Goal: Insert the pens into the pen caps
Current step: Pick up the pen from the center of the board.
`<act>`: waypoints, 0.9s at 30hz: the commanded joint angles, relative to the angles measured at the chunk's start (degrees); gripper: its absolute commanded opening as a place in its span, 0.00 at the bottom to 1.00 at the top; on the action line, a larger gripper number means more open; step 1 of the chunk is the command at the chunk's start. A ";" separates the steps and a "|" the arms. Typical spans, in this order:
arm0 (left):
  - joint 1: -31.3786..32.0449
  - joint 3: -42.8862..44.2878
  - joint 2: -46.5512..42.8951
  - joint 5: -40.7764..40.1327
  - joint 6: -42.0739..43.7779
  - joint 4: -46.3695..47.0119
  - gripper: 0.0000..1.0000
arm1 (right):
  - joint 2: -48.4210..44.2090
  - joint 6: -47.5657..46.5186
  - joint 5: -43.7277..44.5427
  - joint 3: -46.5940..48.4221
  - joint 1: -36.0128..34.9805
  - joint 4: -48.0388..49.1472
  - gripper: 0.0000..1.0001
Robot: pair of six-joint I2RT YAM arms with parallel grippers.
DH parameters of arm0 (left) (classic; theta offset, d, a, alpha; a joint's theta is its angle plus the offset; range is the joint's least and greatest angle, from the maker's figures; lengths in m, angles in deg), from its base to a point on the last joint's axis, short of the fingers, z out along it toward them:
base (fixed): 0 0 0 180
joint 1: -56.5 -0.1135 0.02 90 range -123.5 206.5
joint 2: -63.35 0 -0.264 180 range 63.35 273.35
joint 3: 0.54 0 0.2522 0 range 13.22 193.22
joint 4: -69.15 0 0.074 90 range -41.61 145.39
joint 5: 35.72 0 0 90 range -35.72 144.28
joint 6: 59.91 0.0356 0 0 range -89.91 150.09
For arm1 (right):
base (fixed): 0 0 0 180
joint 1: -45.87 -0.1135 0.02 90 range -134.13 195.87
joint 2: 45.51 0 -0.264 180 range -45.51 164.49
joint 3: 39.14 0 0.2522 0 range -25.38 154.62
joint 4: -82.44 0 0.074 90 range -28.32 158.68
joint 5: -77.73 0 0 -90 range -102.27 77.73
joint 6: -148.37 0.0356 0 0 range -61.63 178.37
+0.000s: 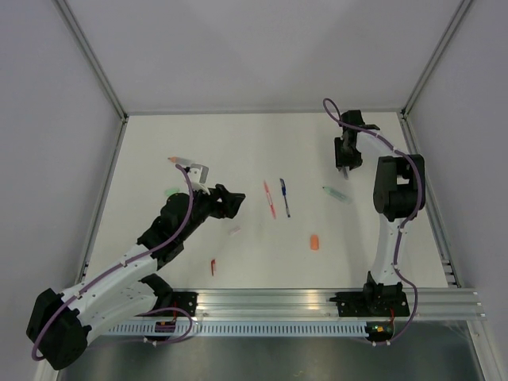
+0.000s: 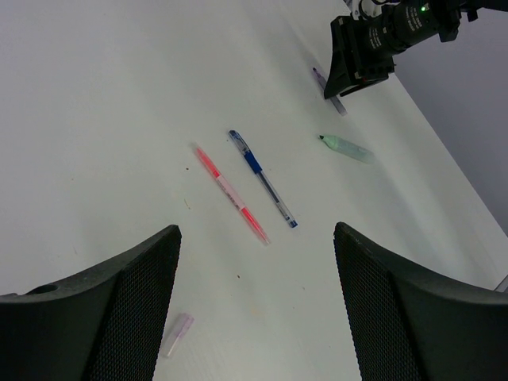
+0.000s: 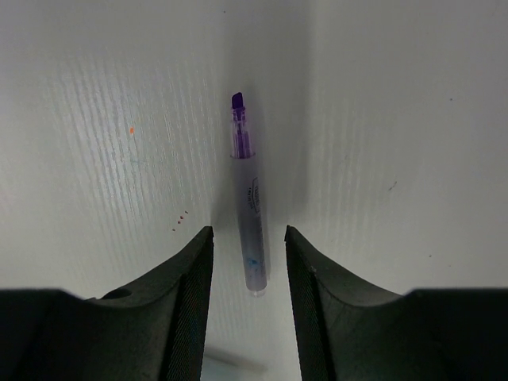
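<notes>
The step in hand looks like the pickup of a pen. The right tool (image 3: 248, 234) hangs low over the far right part of the tabletop (image 1: 238, 143), its jaws released and standing either side of a purple pen (image 3: 252, 198). The pen lies flat between them, with a gap on each side, so nothing is gripped yet.

The left tool (image 2: 255, 232) is spread wide and empty, poised above the middle of the tabletop. Ahead of it a red pen (image 2: 230, 193) and a blue pen (image 2: 262, 178) lie side by side, close but apart. A small pale cap (image 2: 176, 333) lies just by its left finger. It may be a lilac match for the purple pen, but it is too blurred to be sure.

Next, I judge, the right tool must clench on the pen's barrel while centred on it, then lift it level. The left tool would need to fetch the matching cap and hold it so its open end faces the pen's tip.
</notes>
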 commanded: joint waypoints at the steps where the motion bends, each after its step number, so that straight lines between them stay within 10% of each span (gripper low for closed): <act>1: 0.08 0.20 0.27 1.07 1.65 2.71 0.82 | 2.48 -1.57 -3.13 1.79 0.08 0.25 0.46; 15: 0.17 -0.15 0.45 2.29 1.57 3.42 0.81 | 3.46 0.53 1.87 1.53 -1.15 -2.30 0.00; 27: -0.80 2.93 2.73 6.40 -3.61 -0.27 0.77 | -14.91 9.59 -2.24 -7.34 -13.97 13.95 0.00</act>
